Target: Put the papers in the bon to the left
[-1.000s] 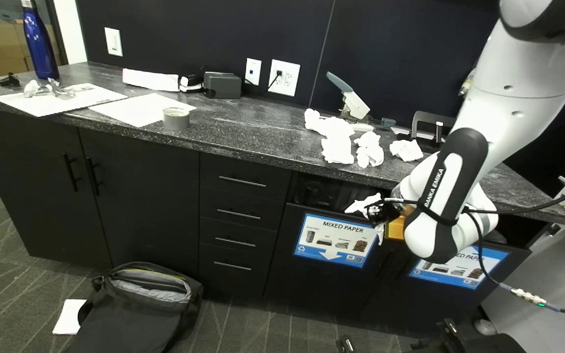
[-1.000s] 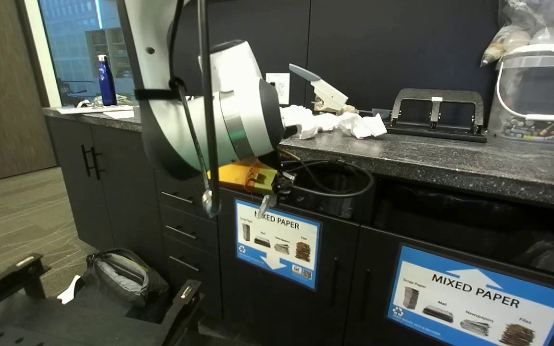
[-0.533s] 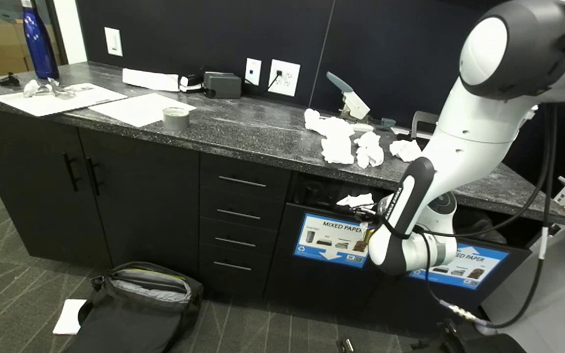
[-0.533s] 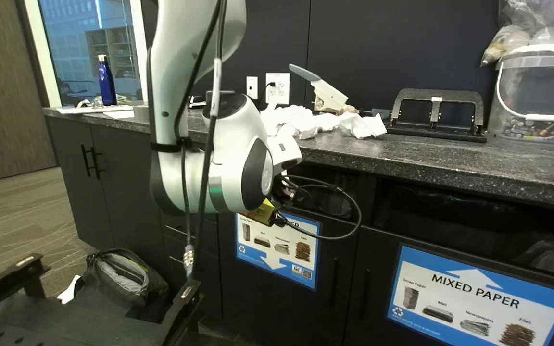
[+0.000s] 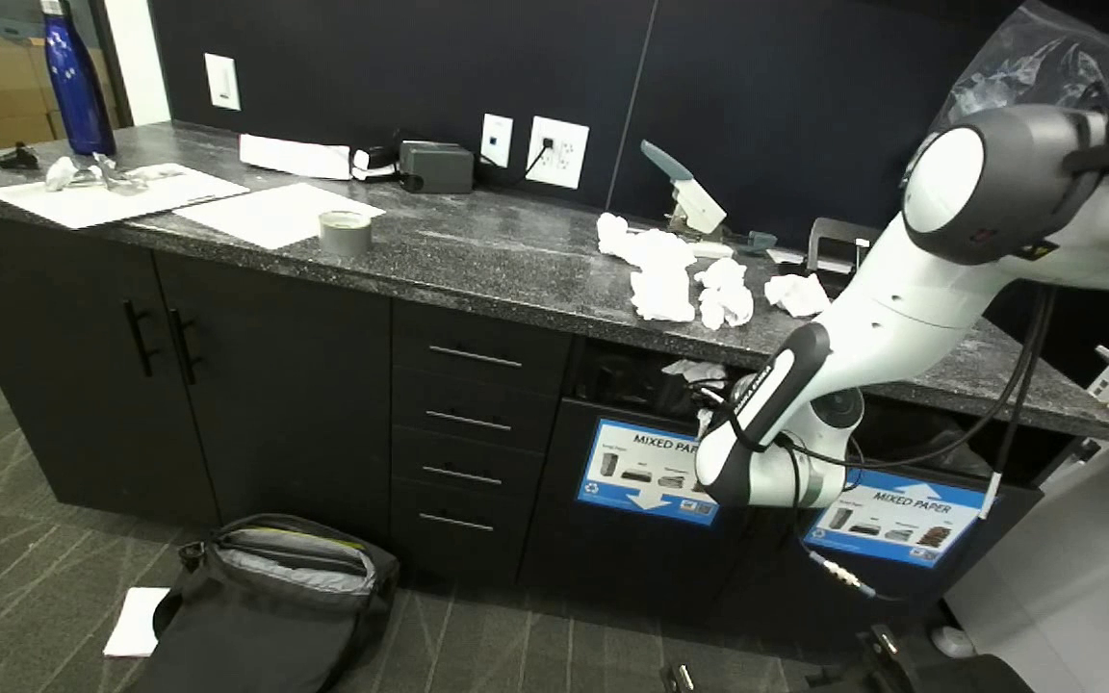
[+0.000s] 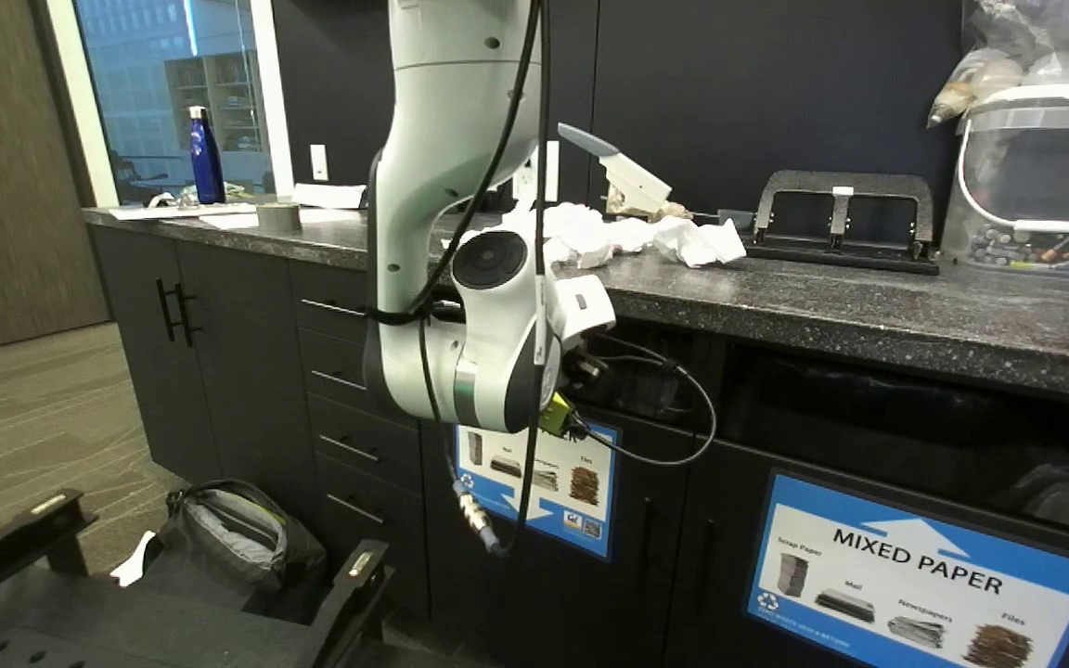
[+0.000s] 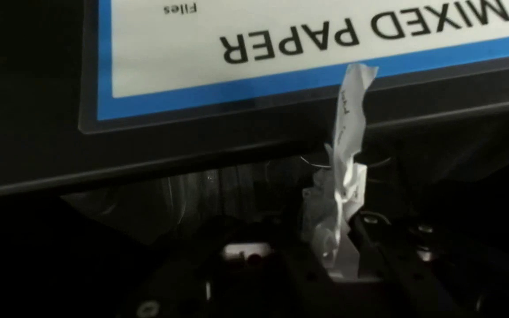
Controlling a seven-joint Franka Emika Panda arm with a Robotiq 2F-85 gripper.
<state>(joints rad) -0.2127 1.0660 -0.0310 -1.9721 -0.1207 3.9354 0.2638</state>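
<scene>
Wrist view shows me a creased white paper point(image 7: 349, 128), lettered, pinched between my nearly closed fingers point(image 7: 376, 234) and jutting past them, the bin point(image 7: 170, 144) just beside them; my arm point(image 5: 887, 327) slants down to them, below the table edge point(image 5: 477, 300).

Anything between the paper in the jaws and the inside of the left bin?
Maybe the bin's front panel: in the wrist view, the loose end of the paper overlaps its top edge, though I can't tell whether they touch. Nothing else visible in between; the inside is mostly too dark to judge.
</scene>
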